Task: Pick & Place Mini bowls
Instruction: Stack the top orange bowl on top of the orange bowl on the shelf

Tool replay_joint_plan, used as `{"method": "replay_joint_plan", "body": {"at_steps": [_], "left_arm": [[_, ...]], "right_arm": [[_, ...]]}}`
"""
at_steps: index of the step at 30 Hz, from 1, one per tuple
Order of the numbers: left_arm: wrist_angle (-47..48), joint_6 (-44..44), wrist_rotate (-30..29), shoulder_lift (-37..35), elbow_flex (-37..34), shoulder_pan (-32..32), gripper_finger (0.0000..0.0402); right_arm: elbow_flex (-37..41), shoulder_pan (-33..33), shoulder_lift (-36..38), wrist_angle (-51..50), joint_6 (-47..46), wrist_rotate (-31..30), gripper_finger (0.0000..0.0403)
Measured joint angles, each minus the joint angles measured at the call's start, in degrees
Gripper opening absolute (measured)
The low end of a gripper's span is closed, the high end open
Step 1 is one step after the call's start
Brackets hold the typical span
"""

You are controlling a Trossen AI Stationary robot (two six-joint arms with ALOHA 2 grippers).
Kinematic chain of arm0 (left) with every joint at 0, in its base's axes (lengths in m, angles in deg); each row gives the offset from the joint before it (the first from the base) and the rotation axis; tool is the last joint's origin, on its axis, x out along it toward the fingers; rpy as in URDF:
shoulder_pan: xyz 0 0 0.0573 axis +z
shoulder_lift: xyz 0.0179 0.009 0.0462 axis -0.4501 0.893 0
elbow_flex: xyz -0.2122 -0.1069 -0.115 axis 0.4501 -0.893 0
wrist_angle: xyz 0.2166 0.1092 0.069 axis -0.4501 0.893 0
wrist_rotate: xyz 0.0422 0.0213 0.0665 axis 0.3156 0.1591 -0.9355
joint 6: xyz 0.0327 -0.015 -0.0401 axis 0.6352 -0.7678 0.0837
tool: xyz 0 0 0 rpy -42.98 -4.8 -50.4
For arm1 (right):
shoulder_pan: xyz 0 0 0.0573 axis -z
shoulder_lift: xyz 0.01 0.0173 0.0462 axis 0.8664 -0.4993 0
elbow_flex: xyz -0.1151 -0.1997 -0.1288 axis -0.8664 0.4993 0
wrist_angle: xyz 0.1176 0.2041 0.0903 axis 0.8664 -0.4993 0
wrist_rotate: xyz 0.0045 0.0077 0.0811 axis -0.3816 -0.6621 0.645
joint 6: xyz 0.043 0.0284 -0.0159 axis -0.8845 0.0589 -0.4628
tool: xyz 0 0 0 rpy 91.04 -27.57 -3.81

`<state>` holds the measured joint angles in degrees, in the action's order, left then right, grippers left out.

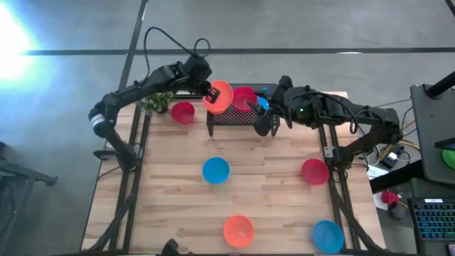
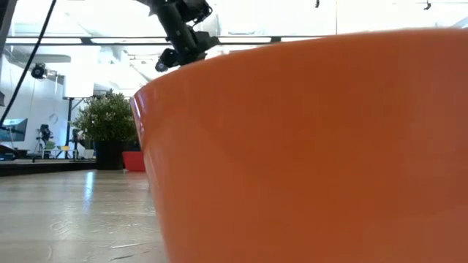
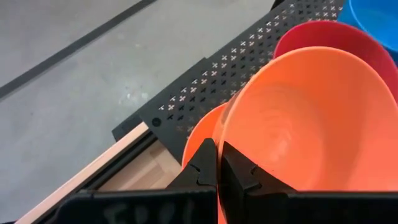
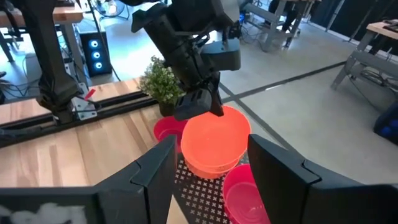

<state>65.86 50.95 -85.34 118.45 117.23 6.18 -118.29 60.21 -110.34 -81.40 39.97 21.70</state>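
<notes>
High view. Wooden table (image 1: 270,178) with a black wire-mesh rack (image 1: 231,116) at its far edge. Left gripper (image 1: 211,93) over the rack's left end, fingers clenched on the rim of an orange mini bowl (image 1: 220,96), tilted. Crimson mini bowl (image 1: 244,98) on the rack just beside it; a blue bowl (image 1: 264,104) shows partly beyond that, under the right arm. Right gripper (image 1: 264,122) at the rack's right end, holding nothing. Loose on the table: red bowl (image 1: 183,112) left of the rack, beside a small potted plant (image 1: 156,103); blue bowl at centre (image 1: 215,170); red bowl at right (image 1: 314,171); orange bowl at near edge (image 1: 238,230); blue bowl at near right corner (image 1: 328,235).

Low view. The wall of an orange bowl close to the lens (image 2: 314,146) fills most of the picture. The plant (image 2: 108,124) and the red bowl beside it (image 2: 133,161) stand far back on the left. A dark arm (image 2: 181,33) hangs above.

Left wrist view. Own fingers (image 3: 205,168) pinch the orange bowl's rim (image 3: 311,118). A second orange bowl (image 3: 208,134) sits just under it, on the perforated rack (image 3: 211,93); crimson bowl (image 3: 329,40) and blue bowl (image 3: 376,15) lie beyond.

Right wrist view. Own fingers (image 4: 155,171) spread apart, empty. Between them, the left gripper (image 4: 199,102) grasps the orange bowl (image 4: 214,140) above the second orange one (image 4: 208,168); pinkish-red bowl (image 4: 245,193) on the rack; plant (image 4: 163,81) and red bowl (image 4: 165,130) behind
</notes>
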Motion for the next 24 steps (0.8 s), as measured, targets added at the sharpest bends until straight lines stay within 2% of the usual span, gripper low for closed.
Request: {"method": "replay_joint_plan", "body": {"at_steps": [18,24], "left_arm": [[1.38,0.22,-0.02,1.57,-0.02,-0.02,0.0001],[1.36,0.20,-0.02,1.57,-0.02,-0.02,0.0031]], "right_arm": [[0.00,0.00,0.02,0.05,0.46,-0.17,0.0194],[0.00,0.00,0.04,0.07,0.46,-0.44,0.0194]]}}
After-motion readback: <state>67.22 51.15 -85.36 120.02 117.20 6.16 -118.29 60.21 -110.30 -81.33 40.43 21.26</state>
